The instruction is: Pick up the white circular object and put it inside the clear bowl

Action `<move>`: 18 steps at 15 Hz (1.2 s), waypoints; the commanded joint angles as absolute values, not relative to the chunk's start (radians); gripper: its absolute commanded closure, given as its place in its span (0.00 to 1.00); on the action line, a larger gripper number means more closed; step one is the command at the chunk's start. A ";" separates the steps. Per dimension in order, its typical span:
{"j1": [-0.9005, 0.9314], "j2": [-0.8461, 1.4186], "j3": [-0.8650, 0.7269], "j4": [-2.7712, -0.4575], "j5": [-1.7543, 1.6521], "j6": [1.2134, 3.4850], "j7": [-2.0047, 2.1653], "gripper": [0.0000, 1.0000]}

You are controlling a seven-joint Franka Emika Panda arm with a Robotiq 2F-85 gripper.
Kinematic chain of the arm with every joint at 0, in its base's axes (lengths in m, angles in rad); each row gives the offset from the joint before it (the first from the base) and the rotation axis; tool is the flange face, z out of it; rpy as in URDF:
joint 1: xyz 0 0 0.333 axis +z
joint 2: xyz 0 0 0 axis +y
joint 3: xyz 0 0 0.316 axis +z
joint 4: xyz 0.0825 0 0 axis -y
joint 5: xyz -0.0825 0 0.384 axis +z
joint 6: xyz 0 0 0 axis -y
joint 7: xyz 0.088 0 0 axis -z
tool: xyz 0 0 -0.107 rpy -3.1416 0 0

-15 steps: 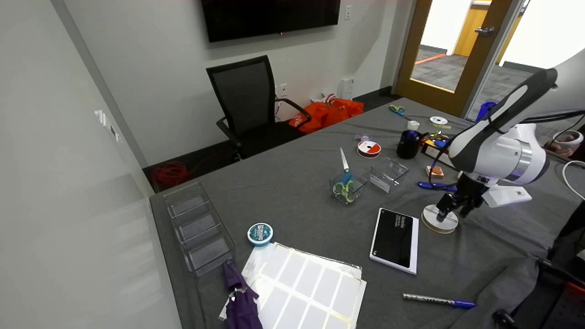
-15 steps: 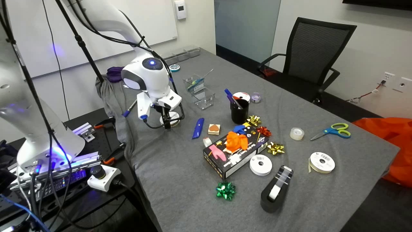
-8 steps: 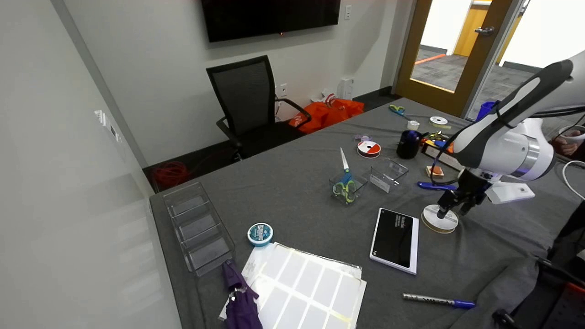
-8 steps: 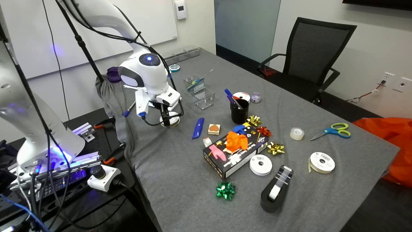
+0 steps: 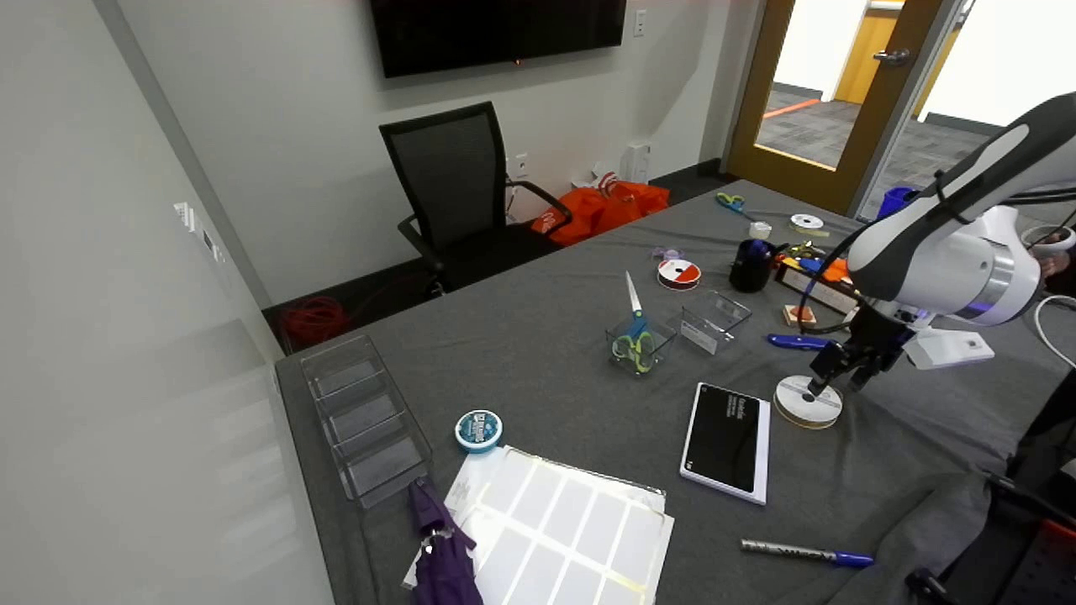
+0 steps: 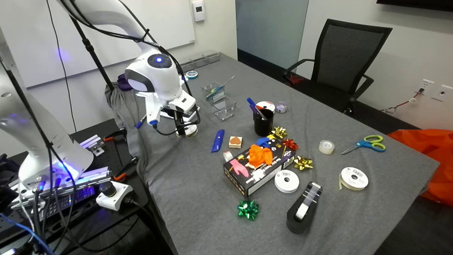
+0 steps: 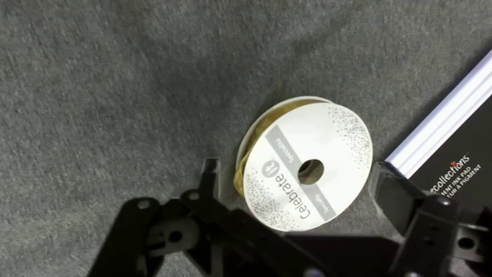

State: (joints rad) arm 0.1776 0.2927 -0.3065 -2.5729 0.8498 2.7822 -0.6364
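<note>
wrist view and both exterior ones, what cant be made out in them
White spool: partly hidden behind the hand in an exterior view.
Ink pad: cut off by the wrist view's right edge; the start of its label is behind the hand.
Teal round container: its fine print is too small to read in an exterior view.
Purple fabric: cut off by an exterior view's bottom edge.

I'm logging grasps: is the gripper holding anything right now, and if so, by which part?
Nothing is held: in the wrist view the gripper is open, with grey cloth showing between one finger and the white ribbon spool.
</note>
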 commanded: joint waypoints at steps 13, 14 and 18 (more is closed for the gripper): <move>0.150 0.161 -0.319 -2.608 0.810 2.678 -0.633 0.00; 0.141 0.168 -0.320 -2.606 0.821 2.680 -0.657 0.00; 0.104 0.185 -0.316 -2.597 0.888 2.675 -0.773 0.00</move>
State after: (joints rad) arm 0.1394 0.1881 -0.3206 -2.5895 0.8301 2.6881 -0.6686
